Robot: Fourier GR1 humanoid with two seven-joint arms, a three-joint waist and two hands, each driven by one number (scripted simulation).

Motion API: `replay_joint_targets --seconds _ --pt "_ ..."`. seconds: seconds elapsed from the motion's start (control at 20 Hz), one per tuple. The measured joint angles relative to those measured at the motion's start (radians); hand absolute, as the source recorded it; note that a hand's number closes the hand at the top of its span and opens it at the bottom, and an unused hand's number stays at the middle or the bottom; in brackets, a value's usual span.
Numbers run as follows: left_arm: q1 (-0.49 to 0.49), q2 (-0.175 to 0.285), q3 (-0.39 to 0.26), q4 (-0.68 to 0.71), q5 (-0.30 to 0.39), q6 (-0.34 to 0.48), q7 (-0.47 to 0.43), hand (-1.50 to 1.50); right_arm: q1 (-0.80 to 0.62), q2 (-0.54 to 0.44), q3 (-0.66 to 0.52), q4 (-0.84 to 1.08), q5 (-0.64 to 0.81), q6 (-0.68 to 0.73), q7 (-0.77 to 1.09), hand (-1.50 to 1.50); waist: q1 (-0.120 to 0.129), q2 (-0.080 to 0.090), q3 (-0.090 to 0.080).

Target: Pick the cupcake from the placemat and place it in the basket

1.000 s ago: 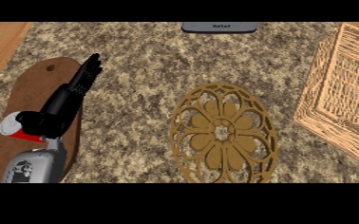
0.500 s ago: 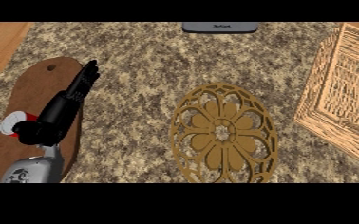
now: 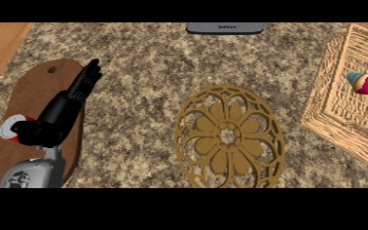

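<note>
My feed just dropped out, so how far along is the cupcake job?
The pick looks done: the mat holds no cupcake. In hand: a teal-and-pink thing, probably the cupcake, shows over the basket at the view's right edge, partly cut off. The right robot hand is out of view, so I cannot tell whether it is released. Remaining: confirm release, then withdraw. The left robot hand rests open over the board.

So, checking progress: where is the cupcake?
Head view, far right edge: the teal-and-pink cupcake shows over the woven wicker basket's hollow, right of the round golden placemat.
</note>
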Motion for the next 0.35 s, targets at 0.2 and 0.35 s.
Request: replay_joint_targets --seconds 0.2,0.35 --pt "-0.020 -0.004 -0.001 0.015 -0.007 0.007 0.005 0.00 -0.012 -0.019 -0.048 0.015 -0.089 0.001 -0.018 -1.50 -0.002 0.000 0.000" --pt "-0.021 -0.003 0.002 0.008 -0.010 0.012 0.015 0.00 -0.005 -0.035 -0.095 -0.017 -0.149 0.010 0.028 -1.50 -0.006 -0.001 0.000"
